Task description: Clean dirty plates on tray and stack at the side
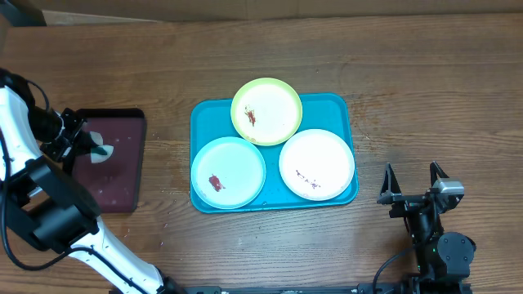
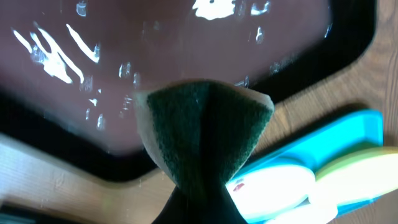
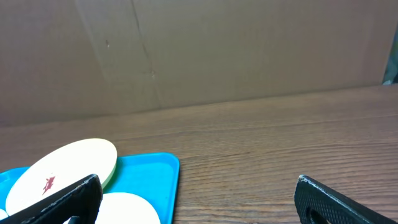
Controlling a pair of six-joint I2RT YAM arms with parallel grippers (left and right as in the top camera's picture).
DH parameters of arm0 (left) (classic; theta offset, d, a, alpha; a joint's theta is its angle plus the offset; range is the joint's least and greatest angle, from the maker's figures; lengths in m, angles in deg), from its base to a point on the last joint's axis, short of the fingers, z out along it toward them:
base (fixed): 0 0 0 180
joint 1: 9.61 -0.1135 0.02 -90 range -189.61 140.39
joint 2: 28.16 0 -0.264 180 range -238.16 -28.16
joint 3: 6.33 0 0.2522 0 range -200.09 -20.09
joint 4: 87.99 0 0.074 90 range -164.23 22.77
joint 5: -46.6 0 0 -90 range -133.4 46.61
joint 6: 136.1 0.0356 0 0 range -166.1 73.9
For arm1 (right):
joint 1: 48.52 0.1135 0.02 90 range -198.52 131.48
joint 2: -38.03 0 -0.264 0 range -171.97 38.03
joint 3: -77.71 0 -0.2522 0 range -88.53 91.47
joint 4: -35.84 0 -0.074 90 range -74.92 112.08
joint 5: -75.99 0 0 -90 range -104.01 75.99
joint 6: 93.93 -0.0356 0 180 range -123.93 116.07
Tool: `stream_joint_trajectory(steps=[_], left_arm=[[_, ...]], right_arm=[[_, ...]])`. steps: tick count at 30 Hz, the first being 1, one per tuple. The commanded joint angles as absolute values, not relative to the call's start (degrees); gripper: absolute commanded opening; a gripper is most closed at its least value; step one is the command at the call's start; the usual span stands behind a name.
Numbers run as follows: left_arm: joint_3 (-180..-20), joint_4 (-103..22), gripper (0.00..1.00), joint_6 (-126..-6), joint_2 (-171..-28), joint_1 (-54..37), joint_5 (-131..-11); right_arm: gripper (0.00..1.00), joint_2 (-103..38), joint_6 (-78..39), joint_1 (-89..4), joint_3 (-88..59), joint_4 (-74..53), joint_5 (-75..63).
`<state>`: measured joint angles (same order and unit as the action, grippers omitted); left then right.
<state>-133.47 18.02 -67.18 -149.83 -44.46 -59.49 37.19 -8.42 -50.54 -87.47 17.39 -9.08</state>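
Left gripper (image 1: 91, 149) clamping folded green sponge (image 2: 205, 140) over maroon tray (image 1: 122, 175), fingers hiding behind sponge. Right gripper (image 1: 413, 173) jaws gaping wide. Three smeared plates (image 1: 266, 110) sitting on turquoise tray (image 1: 198, 122); wooden table (image 1: 409, 65), cardboard backdrop (image 3: 249, 50)

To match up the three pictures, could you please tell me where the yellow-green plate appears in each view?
Overhead: the yellow-green plate sits top centre, over the tray's far rim.
Left wrist: the plate is at the lower right edge, beyond the green sponge.
Right wrist: the plate is at the lower left, with a red smear showing.
Shared landmark: the turquoise tray beneath it.
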Motion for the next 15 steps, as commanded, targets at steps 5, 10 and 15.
stream_joint_trajectory(steps=[5,10,15], left_arm=[[-159.09,22.45,0.04,-66.08,-138.18,-40.88,-62.25],[-160.53,22.58,0.04,-65.52,-132.02,-34.61,-59.8],[-154.43,22.58,0.04,-64.71,-129.83,-25.43,-59.93]], right_arm=[[1.0,37.87,-8.38,-50.85,-88.06,17.63,-9.45],[1.0,37.87,-8.38,-50.85,-88.06,17.63,-9.45],[1.0,37.87,-8.38,-50.85,-88.06,17.63,-9.45]])
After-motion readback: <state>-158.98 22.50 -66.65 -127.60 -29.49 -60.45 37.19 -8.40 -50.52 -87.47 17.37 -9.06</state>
